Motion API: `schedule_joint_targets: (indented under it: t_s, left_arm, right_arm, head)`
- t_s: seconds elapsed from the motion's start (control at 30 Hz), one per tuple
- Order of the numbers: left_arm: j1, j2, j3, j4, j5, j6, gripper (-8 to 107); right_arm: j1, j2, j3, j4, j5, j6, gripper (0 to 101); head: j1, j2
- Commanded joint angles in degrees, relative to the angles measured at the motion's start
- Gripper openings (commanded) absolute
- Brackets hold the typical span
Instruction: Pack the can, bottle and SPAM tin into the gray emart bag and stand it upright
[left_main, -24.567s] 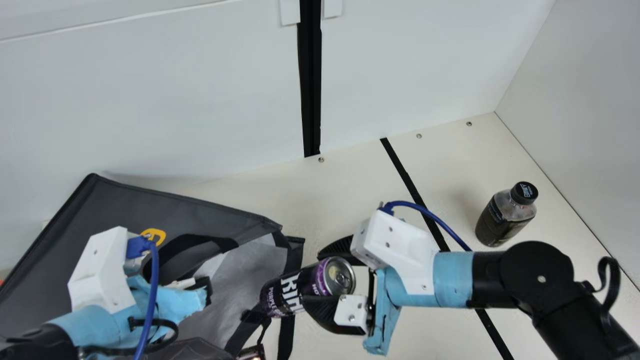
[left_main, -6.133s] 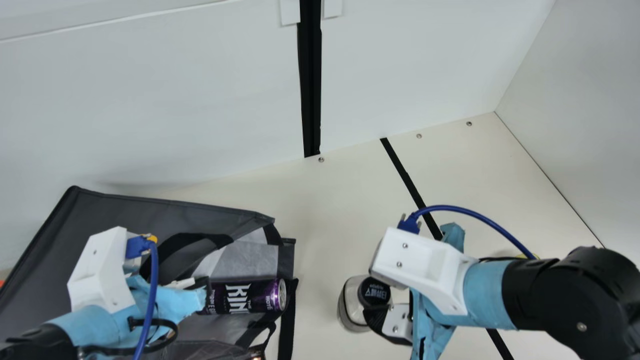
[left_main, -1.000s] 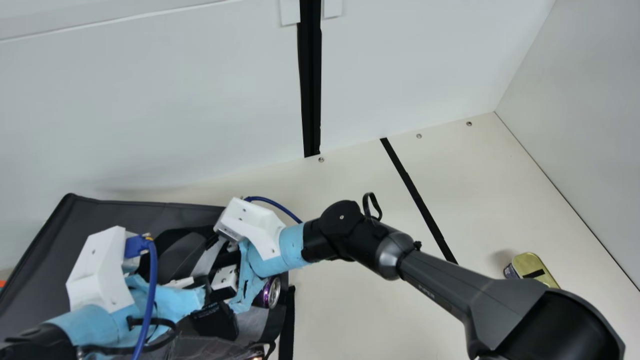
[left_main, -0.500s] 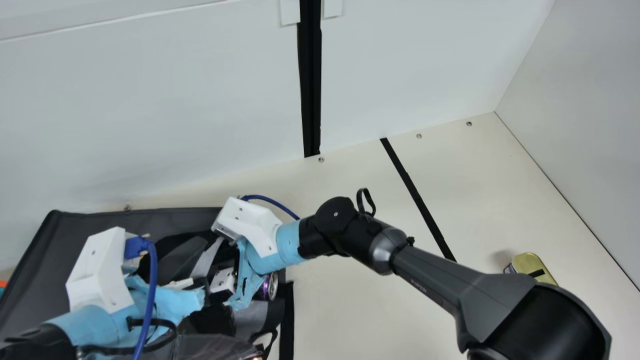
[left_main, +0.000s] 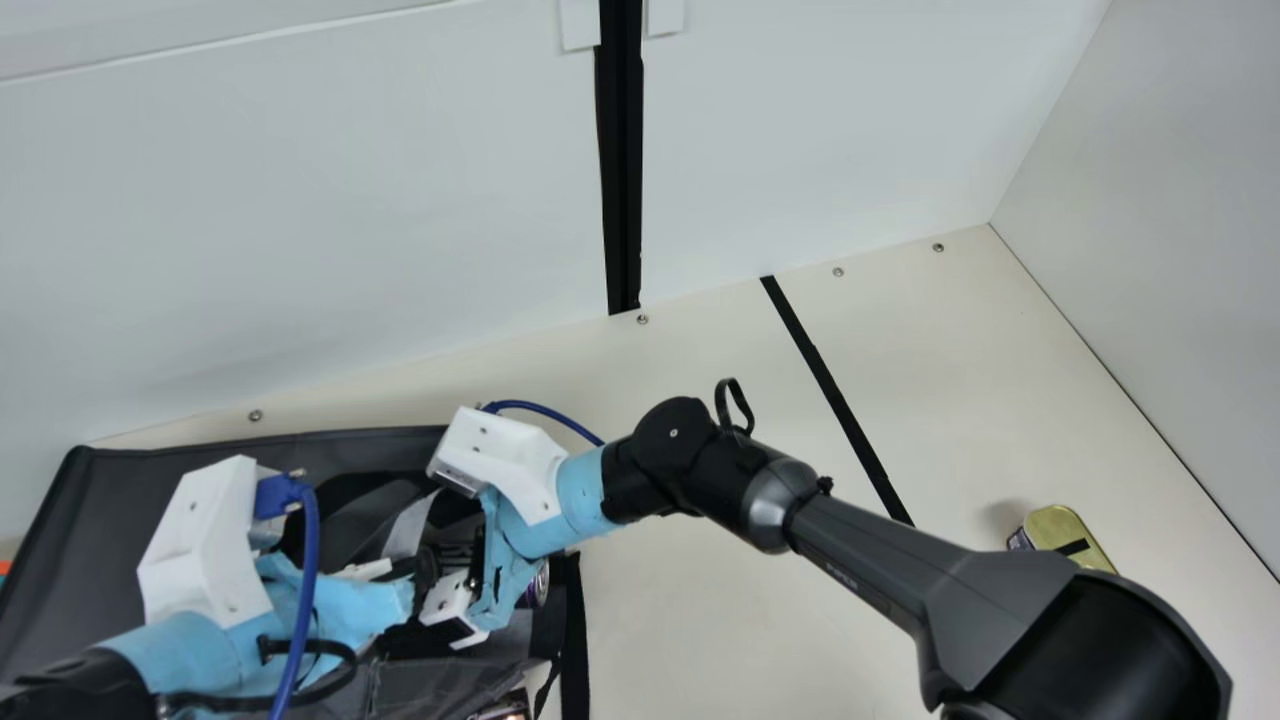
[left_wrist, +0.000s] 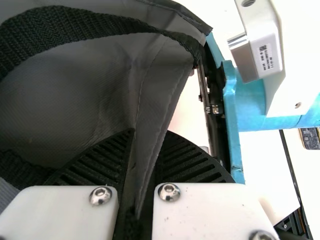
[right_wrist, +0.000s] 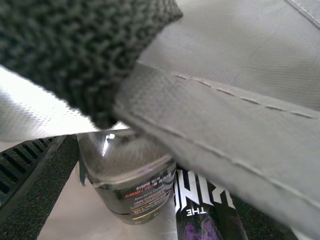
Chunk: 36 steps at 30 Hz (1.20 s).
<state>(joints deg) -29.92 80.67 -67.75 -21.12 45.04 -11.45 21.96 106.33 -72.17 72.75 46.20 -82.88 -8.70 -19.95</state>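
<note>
The gray bag (left_main: 100, 540) lies on its side at the left of the main view. My left gripper (left_main: 345, 590) is at its mouth; in the left wrist view the left gripper (left_wrist: 147, 150) is shut on a fold of the bag (left_wrist: 75, 95). My right gripper (left_main: 450, 575) reaches into the mouth. In the right wrist view the right gripper (right_wrist: 150, 185) stands open, with the bottle (right_wrist: 132, 180) and the purple-black can (right_wrist: 202, 210) between its spread fingers, partly behind bag cloth. The can's end (left_main: 541, 585) peeks out beside it. The SPAM tin (left_main: 1075, 532) stands far right.
My right forearm crosses low over the cream table (left_main: 700, 620), its black elbow partly covering the SPAM tin. Black tape (left_main: 840, 400) runs along the tabletop. White walls (left_main: 300, 200) rise behind and at the right. A shiny object (left_main: 505, 712) shows at the bottom edge.
Since about six seconds ago, the right gripper has carried the bottle left into the bag and opened around it. Over the last second, the bag's far edge has dropped and spread left.
</note>
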Motion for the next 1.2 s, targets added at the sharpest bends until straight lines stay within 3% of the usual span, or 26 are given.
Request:
schedule_joint_targets:
  t_s: [0.0, 0.87, 1.17]
  left_arm:
    - [0.00, 0.00, 0.00, 0.00, 0.00, 0.00, -8]
    - [0.00, 0.00, 0.00, 0.00, 0.00, 0.00, -8]
    - [0.00, 0.00, 0.00, 0.00, 0.00, 0.00, -8]
  right_arm:
    - [-0.33, -0.57, 0.32, 0.50, 0.73, 0.03, 95]
    - [-7.51, -8.23, 4.64, -3.01, 9.11, 0.51, 95]
    - [-9.89, -12.50, 7.25, -3.59, 10.38, 1.69, 95]
  head:
    - [-1.30, -0.05]
    - [-1.30, -0.05]
    - [-1.30, -0.05]
